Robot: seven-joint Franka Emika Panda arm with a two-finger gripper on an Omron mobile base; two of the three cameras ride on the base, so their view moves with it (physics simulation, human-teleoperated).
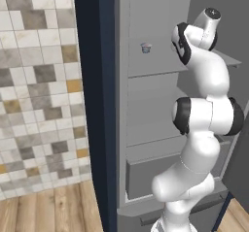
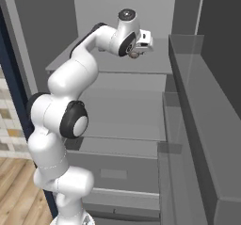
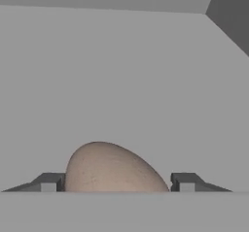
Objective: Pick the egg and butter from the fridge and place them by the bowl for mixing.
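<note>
Inside the open fridge (image 2: 188,101), above its upper shelf, the arm extends with the gripper (image 2: 136,53) clenched on the egg (image 3: 114,170). The egg sits between both fingertips (image 3: 48,182). A small cup (image 1: 145,47) stands on the same shelf.

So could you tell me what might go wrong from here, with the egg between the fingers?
1. The egg is round and sits between the gripper fingers, which look closed on it; it could roll or slip out.
2. The hand is deep inside the fridge above a shelf; pulling out may knock the shelf edge or door shelves.
</note>
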